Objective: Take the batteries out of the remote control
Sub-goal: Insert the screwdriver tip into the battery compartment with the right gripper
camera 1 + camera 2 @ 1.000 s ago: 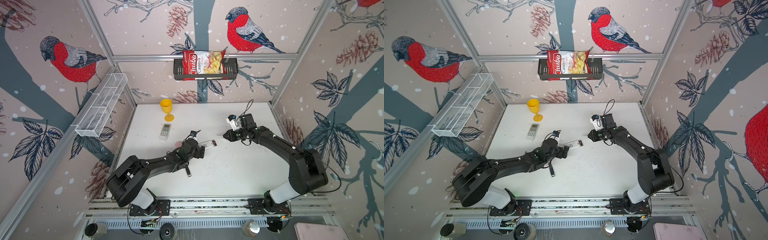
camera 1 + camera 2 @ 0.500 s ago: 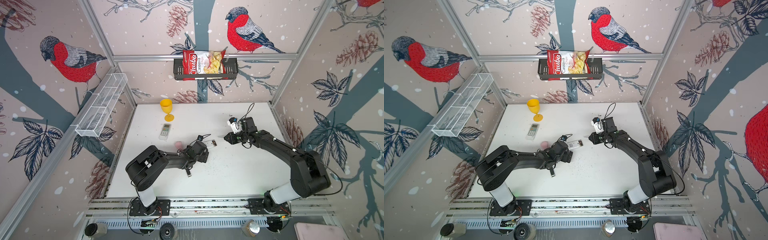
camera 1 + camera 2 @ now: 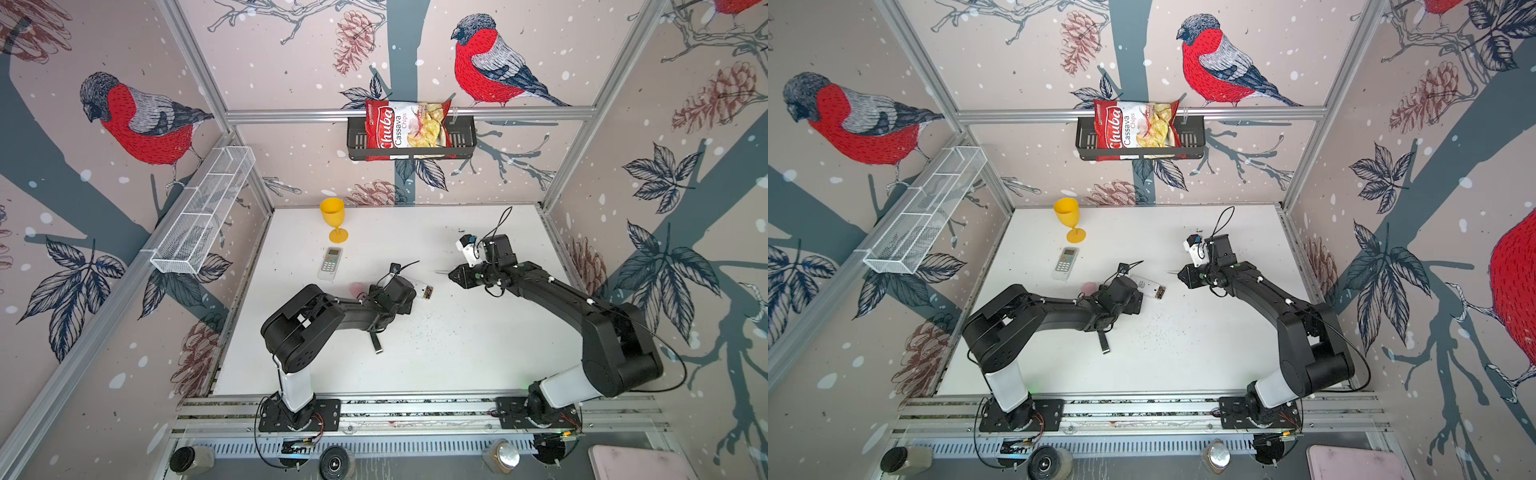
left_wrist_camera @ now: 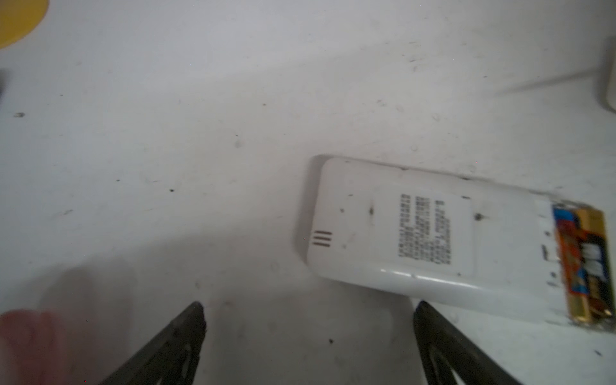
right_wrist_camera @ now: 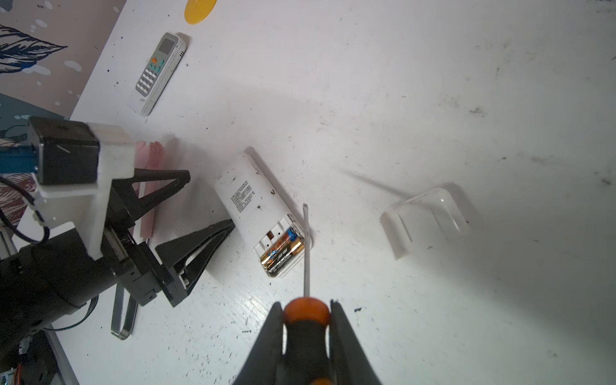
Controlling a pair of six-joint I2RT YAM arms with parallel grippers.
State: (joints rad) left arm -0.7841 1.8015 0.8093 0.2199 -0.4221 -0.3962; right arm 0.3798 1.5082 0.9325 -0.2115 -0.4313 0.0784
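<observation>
A white remote control lies face down mid-table with its battery bay uncovered, seen in both top views and in the left wrist view. The dark, gold-ended batteries sit in the bay. My left gripper stands open at the remote's closed end, with only bare table between its fingers. My right gripper is shut on an orange-and-black screwdriver, and its thin shaft runs just beside the bay.
A clear battery cover lies apart from the remote. A second remote lies face up by a yellow goblet. Next to the left wrist is a pink object, and under the left arm a metal strip. Walls enclose the table.
The left arm's elbow has swung in over the table and its open gripper has edged toward the remote. The right gripper with the screwdriver has shifted only slightly.
</observation>
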